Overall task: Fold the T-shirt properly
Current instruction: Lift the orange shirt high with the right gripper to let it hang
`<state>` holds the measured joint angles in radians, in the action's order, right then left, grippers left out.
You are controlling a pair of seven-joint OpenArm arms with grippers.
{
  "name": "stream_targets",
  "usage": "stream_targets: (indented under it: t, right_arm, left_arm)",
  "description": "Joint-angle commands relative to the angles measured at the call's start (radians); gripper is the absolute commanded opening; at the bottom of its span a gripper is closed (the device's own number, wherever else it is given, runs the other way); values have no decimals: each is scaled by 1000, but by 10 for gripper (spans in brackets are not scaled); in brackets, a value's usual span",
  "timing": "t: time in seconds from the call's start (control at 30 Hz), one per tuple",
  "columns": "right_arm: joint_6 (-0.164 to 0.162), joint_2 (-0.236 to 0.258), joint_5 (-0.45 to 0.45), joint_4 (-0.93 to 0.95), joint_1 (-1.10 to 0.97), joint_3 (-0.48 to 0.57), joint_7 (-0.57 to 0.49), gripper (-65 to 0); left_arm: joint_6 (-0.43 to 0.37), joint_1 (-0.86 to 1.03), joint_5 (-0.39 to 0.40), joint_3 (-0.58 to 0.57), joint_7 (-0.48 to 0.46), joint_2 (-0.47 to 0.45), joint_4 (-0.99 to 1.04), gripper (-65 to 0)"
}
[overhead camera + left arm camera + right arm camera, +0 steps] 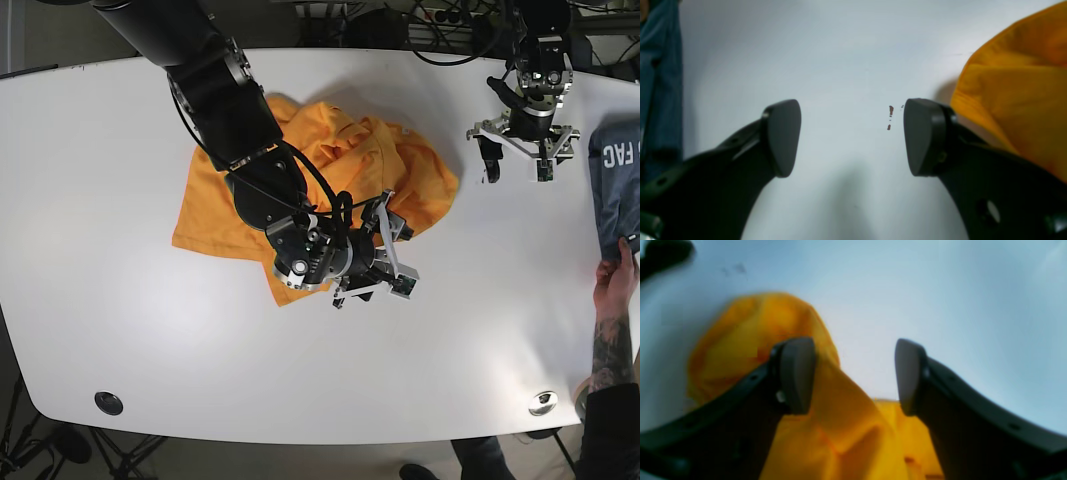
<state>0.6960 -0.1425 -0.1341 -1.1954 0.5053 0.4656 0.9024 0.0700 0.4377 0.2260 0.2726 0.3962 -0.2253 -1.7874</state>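
No fold showed yet: the orange T-shirt (pixel 330 160) lay crumpled at upper centre of the counter (pixel 120 330). The right gripper (pixel 385 255), jaws part open and empty, hovered at its lower edge; the left gripper (pixel 518 150), open a little wider, hung upper right, apart.

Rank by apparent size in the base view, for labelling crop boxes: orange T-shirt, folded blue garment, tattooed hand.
1. Orange T-shirt, clearly largest.
2. Folded blue garment, cut off by the frame edge.
3. Tattooed hand, close to the garment's visible part, so unsure.

T-shirt (pixel 340 165) plain orange; table (pixel 120 300) white; folded garment (pixel 618 185) blue-grey, white lettering.
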Motion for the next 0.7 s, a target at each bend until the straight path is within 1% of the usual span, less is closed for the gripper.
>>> stream_targets:
  t: [0.0, 0.13, 0.17, 0.3, 0.4, 0.5, 0.67]
  right_arm:
    - [2, -15, -16, 32, 56, 40, -19, -281]
    - [2, -15, -19, 65, 79, 68, 7, -281]
    - [2, -15, -35, 65, 80, 69, 22, -281]
    - [2, -15, -151, 75, 106, 95, 70, -281]
    - [2, -15, -200, 99, 112, 95, 85, -281]
    - [2, -15, -213, 113, 111, 95, 90, -281]
    - [2, -15, -204, 116, 79, 95, 90, -281]
  left_arm:
    - [-3, -1, 2, 6, -29, -13, -13, -210]
    - [-3, -3, 2, 4, -29, -13, -13, -210]
    - [-3, -3, 2, 4, -29, -12, -13, -210]
    - [-3, -3, 2, 4, -29, -12, -12, -210]
    - [-3, -4, 2, 4, -29, -12, -7, -210]
    - [-3, -17, 2, 3, -29, -12, 11, -210]
    - [-3, -23, 2, 3, -29, -13, 30, -210]
